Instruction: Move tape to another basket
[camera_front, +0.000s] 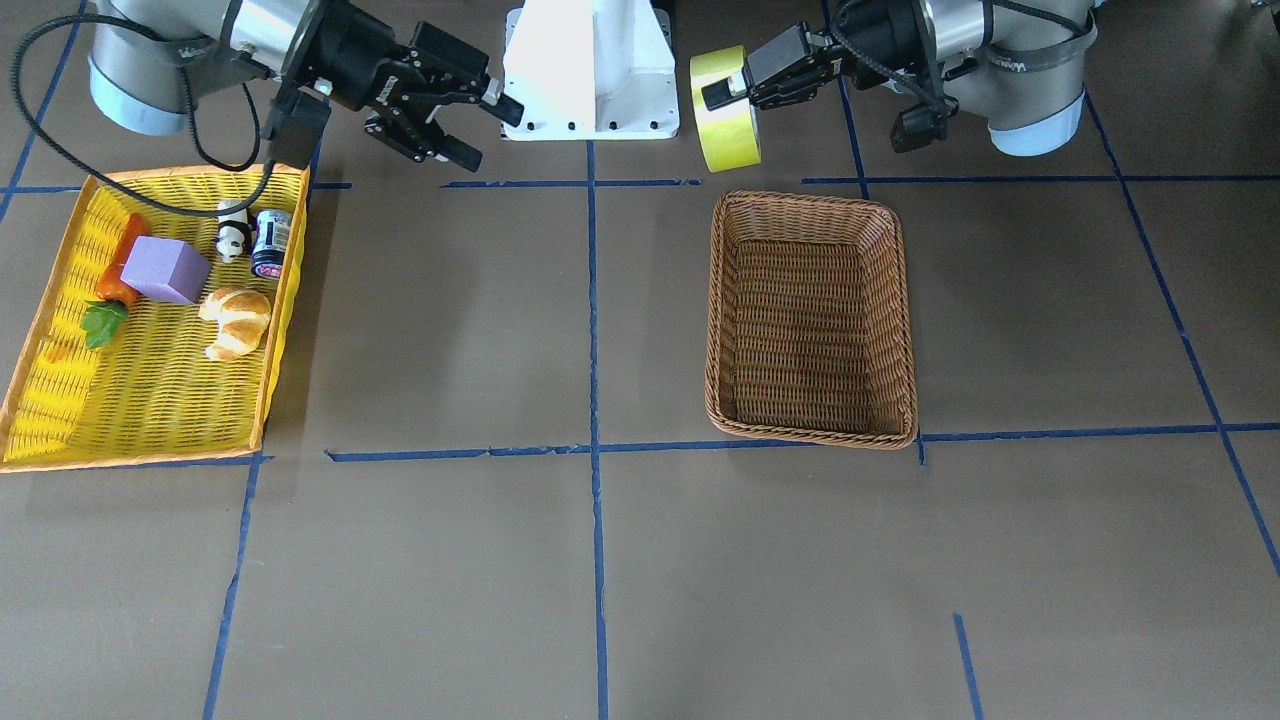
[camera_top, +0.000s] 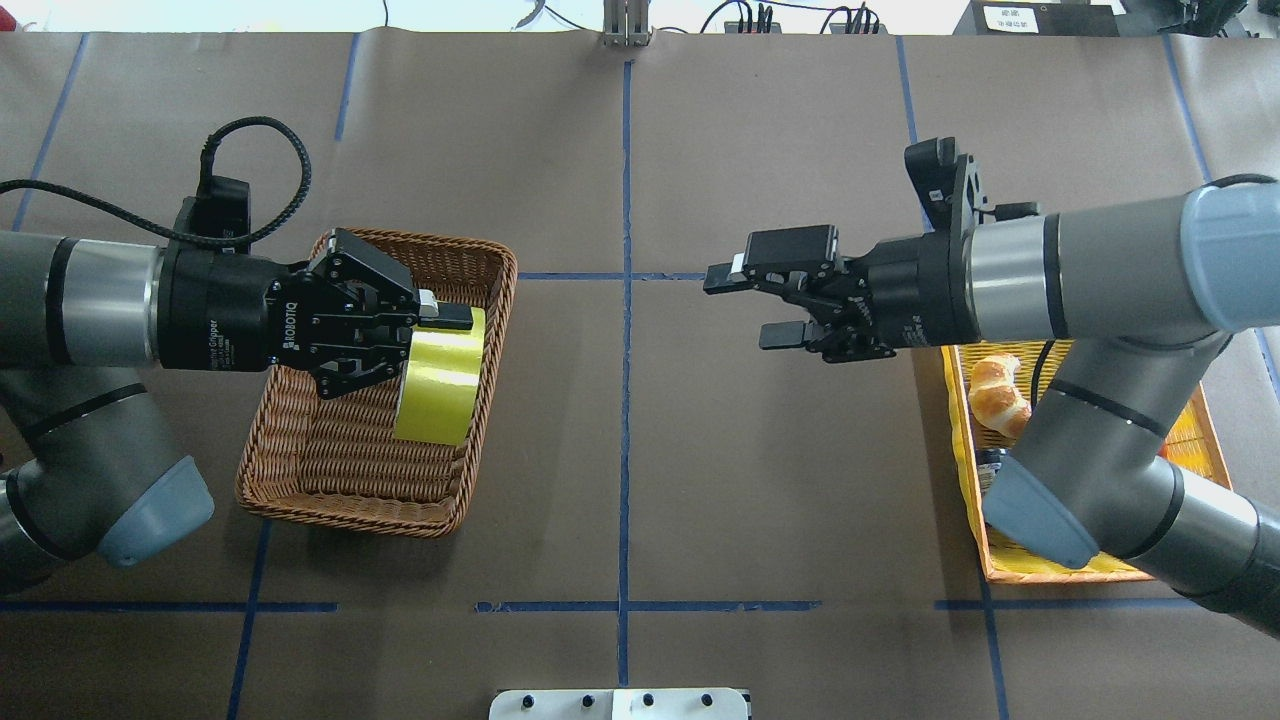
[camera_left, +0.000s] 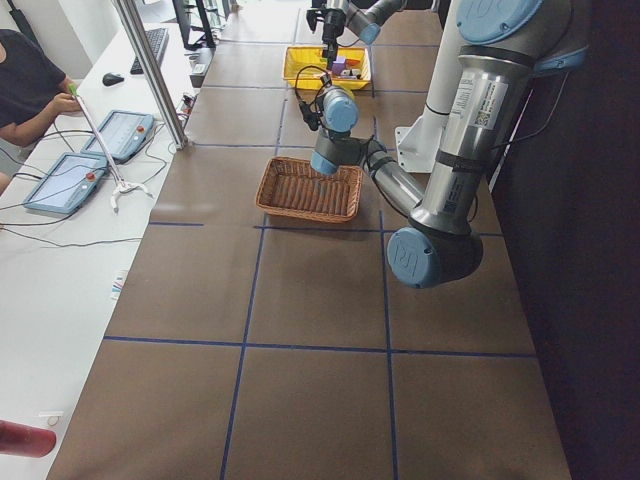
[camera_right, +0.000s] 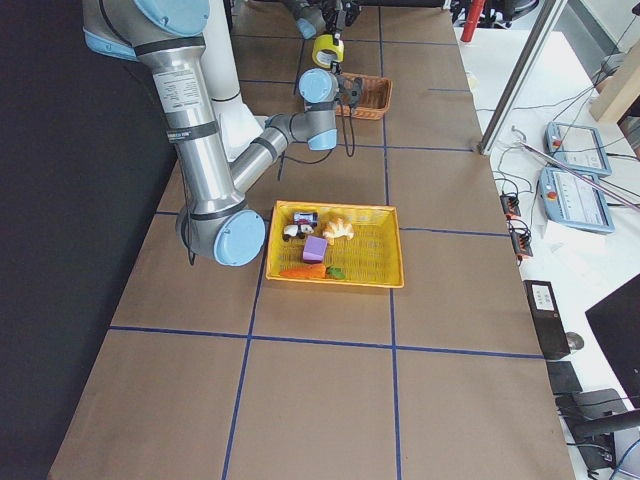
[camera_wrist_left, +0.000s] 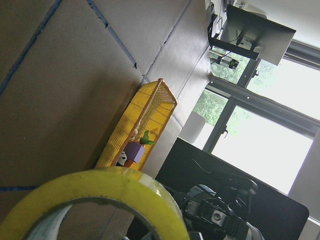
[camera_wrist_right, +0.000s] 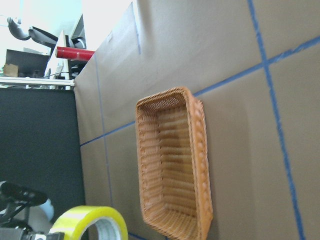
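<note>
The tape (camera_top: 438, 388), a wide yellow-green roll, hangs in my left gripper (camera_top: 440, 330), which is shut on its wall. It is held in the air over the inner side of the brown wicker basket (camera_top: 340, 500), which has nothing in it. In the front view the tape (camera_front: 725, 115) and left gripper (camera_front: 728, 92) show above the basket's (camera_front: 810, 320) edge nearest the robot. The tape fills the bottom of the left wrist view (camera_wrist_left: 100, 190) and shows in the right wrist view (camera_wrist_right: 90, 220) beside the basket (camera_wrist_right: 170, 165). My right gripper (camera_top: 742, 307) is open and empty over the table, near the top of the front view (camera_front: 488, 132), left of the white base.
The yellow tray basket (camera_front: 150, 400) on my right side holds a croissant (camera_front: 237, 320), a purple block (camera_front: 165, 270), a carrot (camera_front: 118, 275), a panda figure (camera_front: 233, 232) and a small can (camera_front: 271, 243). The white robot base (camera_front: 590, 65) stands between the arms.
</note>
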